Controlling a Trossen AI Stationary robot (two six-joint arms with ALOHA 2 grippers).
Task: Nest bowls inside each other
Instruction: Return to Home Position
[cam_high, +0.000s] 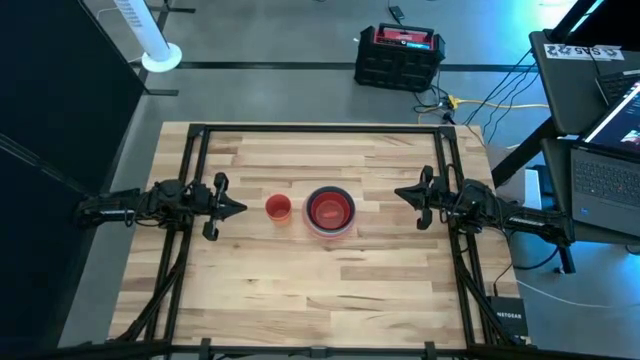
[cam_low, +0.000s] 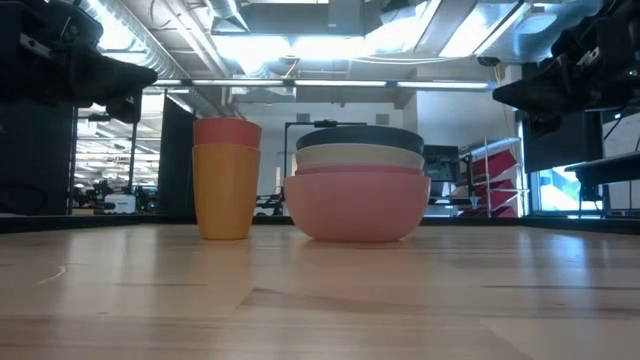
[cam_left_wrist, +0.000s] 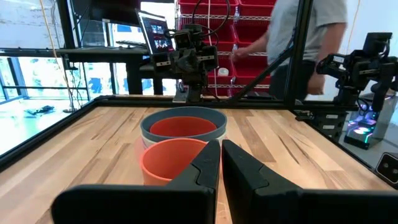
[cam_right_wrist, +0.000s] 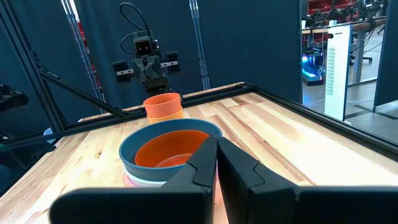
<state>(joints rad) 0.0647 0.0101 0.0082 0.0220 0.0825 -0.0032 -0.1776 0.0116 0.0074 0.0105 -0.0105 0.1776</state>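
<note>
Nested bowl stack (cam_high: 330, 212) upright at middle of wooden table (cam_high: 300, 300). Low view: pink bowl (cam_low: 357, 210) at bottom, white bowl (cam_low: 360, 157) in it, dark blue bowl (cam_low: 360, 138) above. Red bowl (cam_left_wrist: 183, 126) innermost. Just beside stack, on left arm's side: orange cup (cam_low: 227, 132) nested in yellow cup (cam_low: 226, 195). Left gripper (cam_high: 238, 208) hovers at left of table, right gripper (cam_high: 400, 192) at right, both apart from stack, tips pointing toward it. Fingers of each drawn nearly together, gripping nothing.

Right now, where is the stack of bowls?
In the high view, the stack of bowls sits near the middle of the table, just right of the stacked cups, between the left gripper and right gripper.
</note>
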